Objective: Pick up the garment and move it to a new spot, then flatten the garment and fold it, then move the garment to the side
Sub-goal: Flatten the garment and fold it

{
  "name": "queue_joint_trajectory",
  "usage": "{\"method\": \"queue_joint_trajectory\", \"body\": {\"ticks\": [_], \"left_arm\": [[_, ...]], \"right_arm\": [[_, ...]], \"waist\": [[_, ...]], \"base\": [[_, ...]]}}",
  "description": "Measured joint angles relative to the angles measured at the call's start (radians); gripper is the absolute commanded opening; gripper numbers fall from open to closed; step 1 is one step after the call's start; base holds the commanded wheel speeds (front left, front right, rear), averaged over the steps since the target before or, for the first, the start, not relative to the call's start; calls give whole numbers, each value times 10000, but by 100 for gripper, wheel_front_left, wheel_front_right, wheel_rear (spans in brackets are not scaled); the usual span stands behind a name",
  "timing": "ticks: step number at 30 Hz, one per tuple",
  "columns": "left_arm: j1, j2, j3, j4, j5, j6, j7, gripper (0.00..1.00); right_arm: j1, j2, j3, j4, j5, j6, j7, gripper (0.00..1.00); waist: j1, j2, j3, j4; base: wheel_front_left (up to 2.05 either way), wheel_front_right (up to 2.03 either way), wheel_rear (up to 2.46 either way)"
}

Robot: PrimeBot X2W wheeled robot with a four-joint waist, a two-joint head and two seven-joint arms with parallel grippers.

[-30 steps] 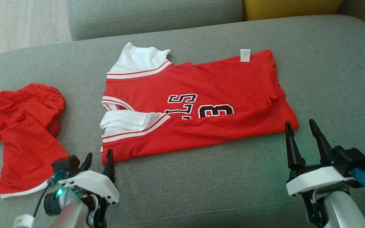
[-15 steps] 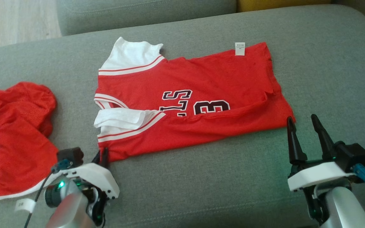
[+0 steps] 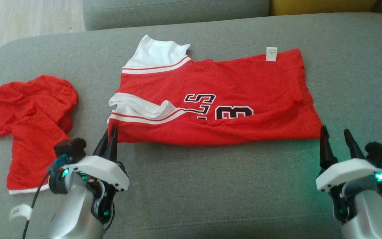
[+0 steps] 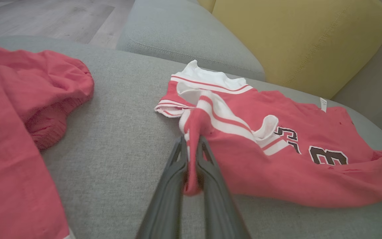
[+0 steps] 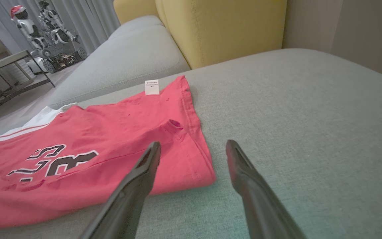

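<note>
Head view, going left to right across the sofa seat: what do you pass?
Crumpled red garment → left gripper → red jersey → right gripper.

A second ago the two dark fingers of the left pincer (image 3: 110, 132) stood apart at the near left corner of the red jersey with white-banded sleeves (image 3: 227, 83). They have since closed on that corner and now hold it pinched and lifted off the grey sofa cushion (image 3: 211, 186). The near white sleeve (image 3: 141, 107) has bunched and rolled toward the dark lettering, and the jersey's near edge, slanted before, now runs almost straight across.
</note>
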Motion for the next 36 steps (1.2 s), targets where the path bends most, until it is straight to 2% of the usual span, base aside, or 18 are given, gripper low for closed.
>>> {"method": "queue_joint_trajectory", "body": {"ticks": [10,17,22,23,24,25,30,36], "left_arm": [[357,-12,-165,-671,98,-102,0,0],[354,-6,-374,-681,98,-182,0,0],[340,10,-389,-681,96,-186,0,0],[334,10,-397,-681,94,-186,0,0],[329,10,-405,-677,94,-186,0,0],[329,10,-405,-677,94,-186,0,0],[325,8,-481,-491,90,-186,0,0],[353,21,-623,-222,81,-186,23,0]], "right_arm": [[-1575,109,-1425,2186,-222,0,863,100],[-2453,111,-1530,3643,-178,0,1158,100],[-2858,84,-1258,4240,-115,0,1206,100],[-2949,84,-1177,4314,-61,0,1206,89],[-3035,84,-1116,4397,13,0,1206,37],[-3035,84,-1116,4397,13,0,1206,0],[-3093,63,-771,4673,165,0,1189,0],[-2980,-435,-621,4815,163,0,1181,0]], "waist": [[0,0,424,332],[0,0,684,429],[0,0,807,442],[0,0,817,451],[0,0,819,461],[0,0,819,461],[0,0,686,508],[0,0,272,513]], "base": [[0,0,0],[0,0,0],[0,0,0],[0,0,0],[0,0,0],[0,0,0],[0,0,0],[0,0,0]]}}
